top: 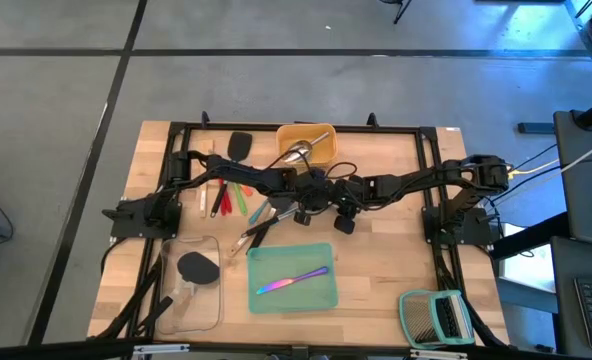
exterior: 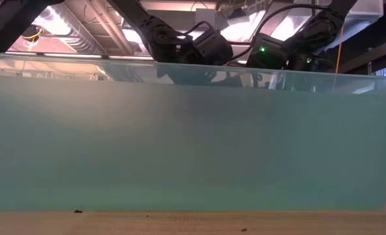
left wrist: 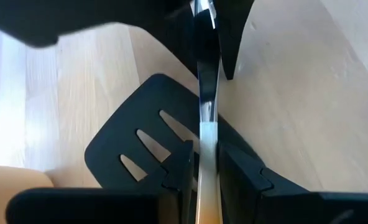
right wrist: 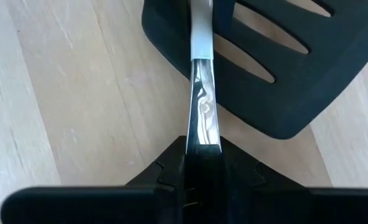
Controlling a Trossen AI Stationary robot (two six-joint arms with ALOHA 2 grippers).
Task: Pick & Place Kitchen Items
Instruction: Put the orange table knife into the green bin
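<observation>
A slim tool with a shiny steel shaft [right wrist: 204, 99] and a white part [left wrist: 207, 134] spans the gap between my two grippers at the table's middle. My left gripper [left wrist: 207, 155] [top: 311, 192] is part open around the white part. My right gripper [right wrist: 202, 146] [top: 338, 202] is shut on the steel part. Under the tool a black slotted turner [left wrist: 143, 146] [right wrist: 283, 68] lies flat on the wood. The tool's two ends are hidden. My left gripper has the tool's white part [left wrist: 208, 163] between its two fingers, which slant down from the table's left and lie across the shaft. The tool is held above the slotted turner. My right gripper pinches the steel shaft [right wrist: 204, 132] between its two fingers, coming steeply from above on the table's right side, across the shaft. The shaft runs on away from the fingers toward the white part.
A yellow tray [top: 321, 133] with a steel scoop stands at the far edge, and a black spatula [top: 239, 145] lies beside it. Red and green tools [top: 231, 197] lie left of centre. The teal tray [top: 316, 295] holds iridescent cutlery. A clear tray [top: 181, 300] and a slatted rack [top: 436, 318] stand near.
</observation>
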